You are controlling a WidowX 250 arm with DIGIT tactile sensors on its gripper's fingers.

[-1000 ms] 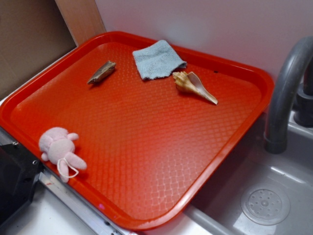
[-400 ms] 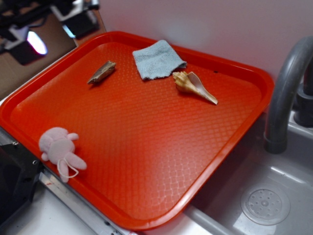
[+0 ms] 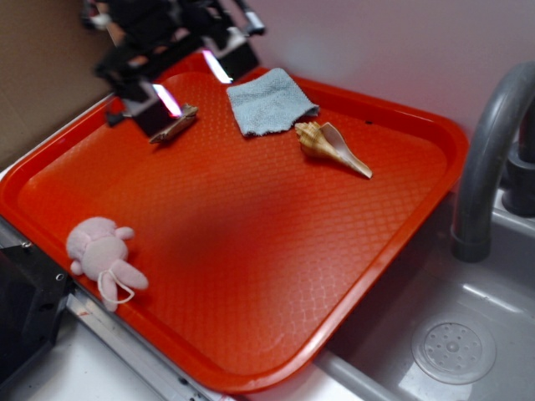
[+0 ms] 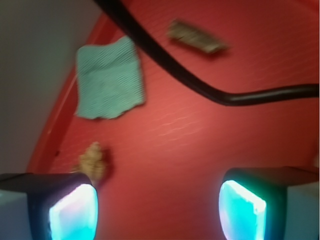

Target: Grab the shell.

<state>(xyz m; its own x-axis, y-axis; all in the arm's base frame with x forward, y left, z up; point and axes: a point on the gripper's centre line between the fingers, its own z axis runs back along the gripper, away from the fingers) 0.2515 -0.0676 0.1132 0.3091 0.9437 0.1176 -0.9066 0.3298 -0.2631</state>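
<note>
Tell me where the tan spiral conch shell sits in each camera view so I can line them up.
Exterior: the tan spiral conch shell lies on the far right part of the red plastic tray, just right of the folded blue-grey cloth.
Wrist: the shell shows at lower left, partly behind the open pincer's left fingertip, blurred.
Shared landmark: the cloth, beside the shell in both views.

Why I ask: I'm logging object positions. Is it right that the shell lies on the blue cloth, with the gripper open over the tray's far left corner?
Not quite. In the exterior view the shell lies on the bare red tray, just beside the blue cloth, not on it. The gripper is open over the far left corner, as you said.
</note>
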